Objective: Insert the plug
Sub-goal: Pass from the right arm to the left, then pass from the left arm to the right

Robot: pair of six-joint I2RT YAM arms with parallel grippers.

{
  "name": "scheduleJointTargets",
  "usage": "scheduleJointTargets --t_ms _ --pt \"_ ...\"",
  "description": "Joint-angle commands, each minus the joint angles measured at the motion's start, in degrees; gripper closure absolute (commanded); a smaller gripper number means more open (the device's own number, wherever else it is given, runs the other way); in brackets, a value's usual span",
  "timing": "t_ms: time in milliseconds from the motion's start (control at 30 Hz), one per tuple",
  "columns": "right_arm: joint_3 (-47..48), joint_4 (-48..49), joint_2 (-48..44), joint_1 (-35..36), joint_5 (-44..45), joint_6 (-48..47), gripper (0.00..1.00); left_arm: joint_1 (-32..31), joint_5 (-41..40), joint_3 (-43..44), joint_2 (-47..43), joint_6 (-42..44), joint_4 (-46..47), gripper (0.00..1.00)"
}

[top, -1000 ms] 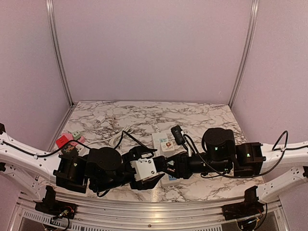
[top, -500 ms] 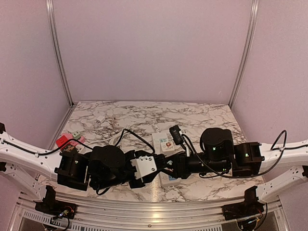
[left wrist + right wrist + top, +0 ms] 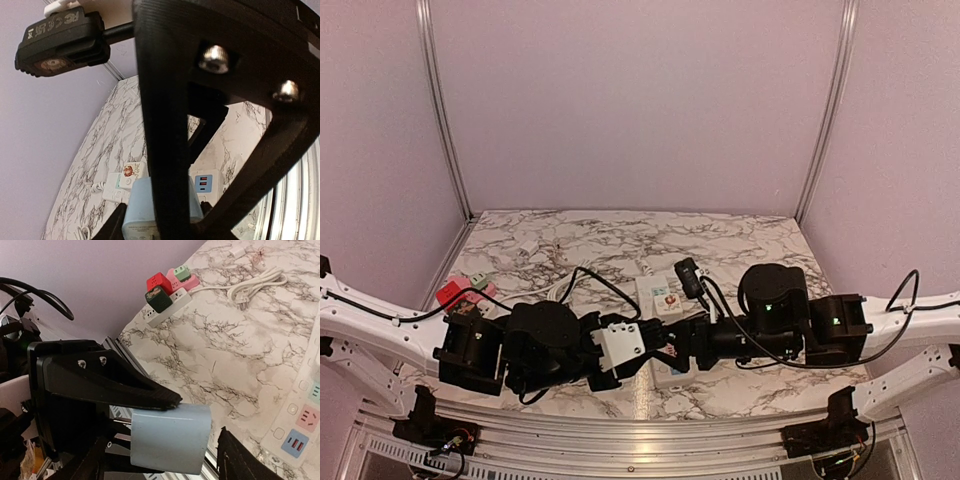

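Observation:
The plug (image 3: 170, 437) is a pale blue, boxy adapter held above the table's near edge where both grippers meet. My left gripper (image 3: 165, 215) is shut on it, one black finger (image 3: 110, 380) pressed on its top face. My right gripper (image 3: 167, 460) stands open around it, its fingers (image 3: 240, 455) apart from the plug's sides. In the left wrist view the plug (image 3: 137, 210) shows partly behind my right gripper's finger. The white power strip (image 3: 665, 295) lies on the marble below and beyond, with coloured sockets and blue USB ports (image 3: 207, 182). From above, the left gripper (image 3: 655, 358) and right gripper (image 3: 673, 352) nearly touch.
A second white strip (image 3: 167, 300) carrying red, pink and green plugs lies at the table's left edge (image 3: 460, 290). A coiled white cable (image 3: 255, 282) lies beside it. A black cable arches over the left arm (image 3: 585, 280). Purple walls enclose the table.
My left gripper has closed on the plug while my right gripper has opened off it. The left arm has shifted slightly right toward the right gripper.

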Motion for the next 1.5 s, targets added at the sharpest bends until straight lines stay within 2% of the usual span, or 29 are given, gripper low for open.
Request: scheduleJointTargets --t_ms 0,200,333,600,933,1200,1467 --pt "0.7 1.7 -4.0 0.5 1.0 0.1 0.26 0.3 0.9 -0.5 -2.7 -0.2 1.1 0.96" --pt "-3.3 6.1 -9.5 0.2 -0.2 2.0 0.13 0.3 4.4 -1.8 -5.5 0.1 2.1 0.99" --pt "-6.4 11.0 -12.0 -0.4 -3.5 3.9 0.10 0.3 8.5 -3.0 -7.8 0.3 3.5 1.00" --pt "-12.8 25.0 -11.7 -2.3 -11.7 10.4 0.11 0.1 14.2 -5.6 -13.2 1.2 8.2 1.00" --pt "-13.3 40.1 -5.4 -2.7 -20.4 17.6 0.14 -0.4 17.3 -7.9 -15.4 6.5 11.4 1.00" --pt "-12.2 45.8 1.6 -2.7 -24.9 23.4 0.22 -0.6 18.0 -9.7 -16.4 9.9 13.9 1.00" --pt "-11.6 54.0 6.0 -2.8 -28.0 28.0 0.46 -0.8 19.2 -10.5 -16.8 11.2 14.3 1.00"
